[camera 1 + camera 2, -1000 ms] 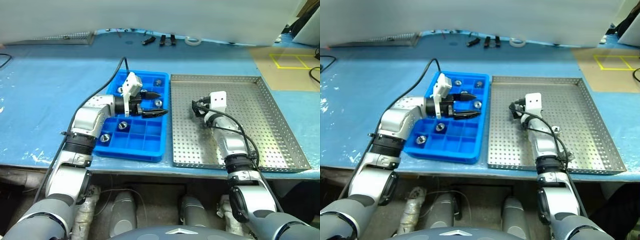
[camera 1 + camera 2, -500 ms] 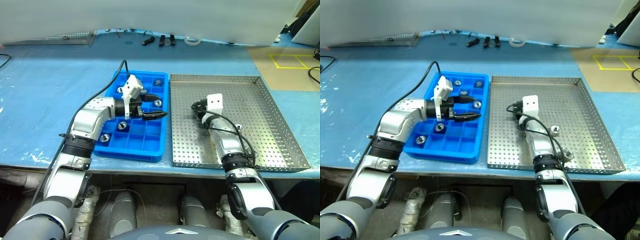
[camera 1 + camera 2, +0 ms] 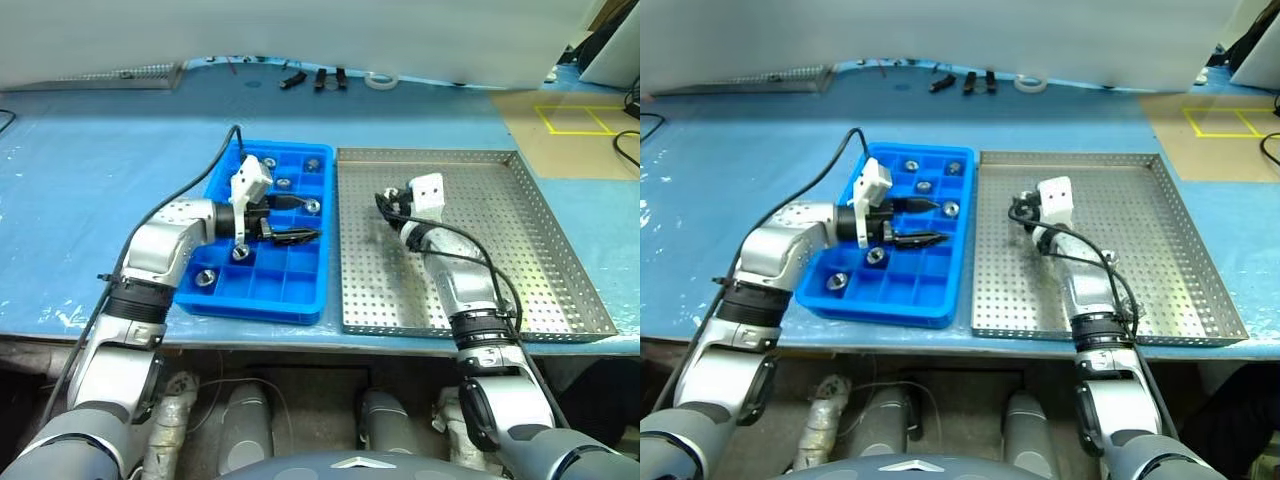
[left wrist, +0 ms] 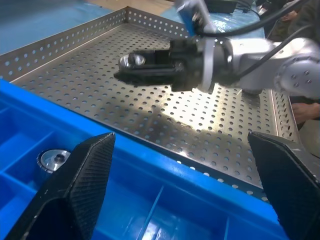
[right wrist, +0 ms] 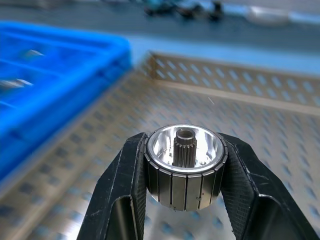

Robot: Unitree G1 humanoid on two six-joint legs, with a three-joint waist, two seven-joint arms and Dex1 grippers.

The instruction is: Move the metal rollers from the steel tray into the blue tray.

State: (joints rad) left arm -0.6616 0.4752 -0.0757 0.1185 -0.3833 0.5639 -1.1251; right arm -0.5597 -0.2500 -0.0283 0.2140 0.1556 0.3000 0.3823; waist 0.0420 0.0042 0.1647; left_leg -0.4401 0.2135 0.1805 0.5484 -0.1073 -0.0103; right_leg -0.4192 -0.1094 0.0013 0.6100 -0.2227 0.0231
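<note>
Our right gripper (image 5: 182, 200) has its jaws clamped on a ribbed, shiny metal roller (image 5: 184, 167) above the perforated steel tray (image 3: 520, 240), while our left gripper (image 3: 300, 218) holds its jaws apart over the gridded blue tray (image 3: 290, 285).

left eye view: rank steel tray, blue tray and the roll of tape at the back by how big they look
1. steel tray
2. blue tray
3. roll of tape, by far the smallest, though it lies farthest from the camera, which shrinks it.
</note>
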